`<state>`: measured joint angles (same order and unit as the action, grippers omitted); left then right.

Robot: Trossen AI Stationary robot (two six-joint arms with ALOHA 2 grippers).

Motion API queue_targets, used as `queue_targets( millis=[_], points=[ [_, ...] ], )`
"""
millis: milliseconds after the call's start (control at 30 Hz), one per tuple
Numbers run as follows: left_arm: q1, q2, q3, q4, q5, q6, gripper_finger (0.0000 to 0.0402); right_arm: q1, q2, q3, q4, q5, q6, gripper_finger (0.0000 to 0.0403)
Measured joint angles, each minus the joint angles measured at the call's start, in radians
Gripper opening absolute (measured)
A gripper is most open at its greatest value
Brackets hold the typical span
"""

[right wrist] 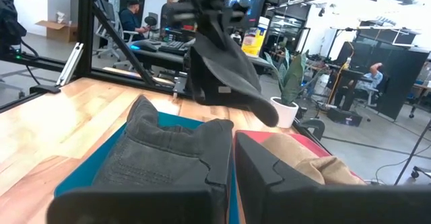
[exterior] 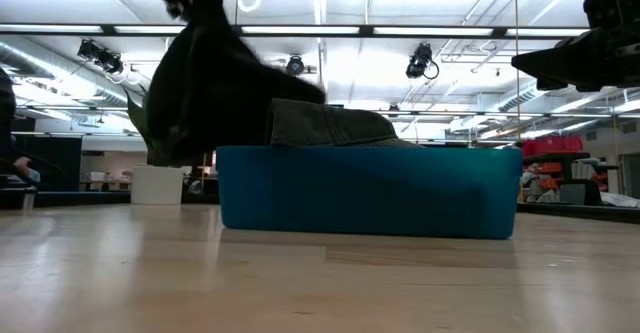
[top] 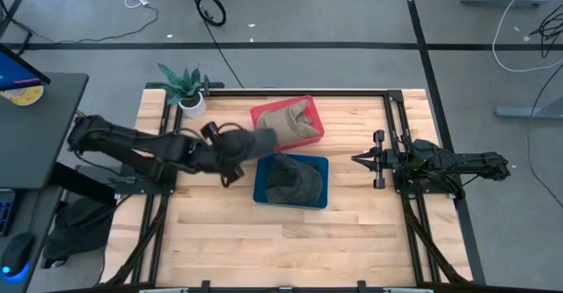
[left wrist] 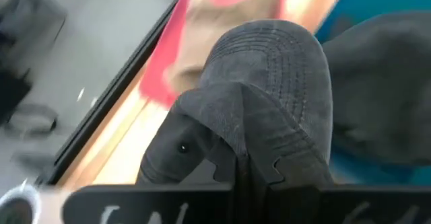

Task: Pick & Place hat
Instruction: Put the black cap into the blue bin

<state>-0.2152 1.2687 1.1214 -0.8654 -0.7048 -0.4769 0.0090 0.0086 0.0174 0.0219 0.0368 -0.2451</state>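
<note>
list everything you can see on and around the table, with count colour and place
grey cap: 1, dark grey, held up off the table by the left tool, between the two bins
blue bin: 1, blue, middle of the table, a dark grey hat inside
red bin: 1, red, just behind the blue bin, a tan hat inside
potted plant: 1, green leaves in a white pot, back left corner of the table
table: 1, light wood, black frame
people: at least 2, seated at desks in the room behind
left tool: 1, dark, shut on the grey cap
right tool: 1, dark, right side of the table, holding nothing
</note>
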Motion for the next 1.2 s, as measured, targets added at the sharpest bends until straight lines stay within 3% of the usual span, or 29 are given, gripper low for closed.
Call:
queue_targets(
  millis=[200, 700, 867, 1033, 1200],
  points=[
    [-0.109, 0.001, 0.006, 0.21, -0.096, 0.142, 0.0006, 0.0, 0.0, 0.0, 0.0, 0.0, 0.0, 0.0024],
    [-0.163, 0.163, 0.008, 0.676, -0.077, 0.512, 0.0006, 0.0, 0.0, 0.0, 0.0, 0.0, 0.0, 0.0024],
    [-0.154, 0.194, 0.008, 0.695, -0.064, 0.538, 0.0005, 0.0, 0.0, 0.0, 0.0, 0.0, 0.0, 0.0024],
    [-0.131, 0.222, 0.008, 0.683, 0.026, 0.464, 0.0008, 0.0, 0.0, 0.0, 0.0, 0.0, 0.0, 0.0024],
    [-0.119, 0.266, 0.006, 0.679, 0.04, 0.426, 0.0005, 0.0, 0.0, 0.0, 0.0, 0.0, 0.0, 0.0024]
  ],
)
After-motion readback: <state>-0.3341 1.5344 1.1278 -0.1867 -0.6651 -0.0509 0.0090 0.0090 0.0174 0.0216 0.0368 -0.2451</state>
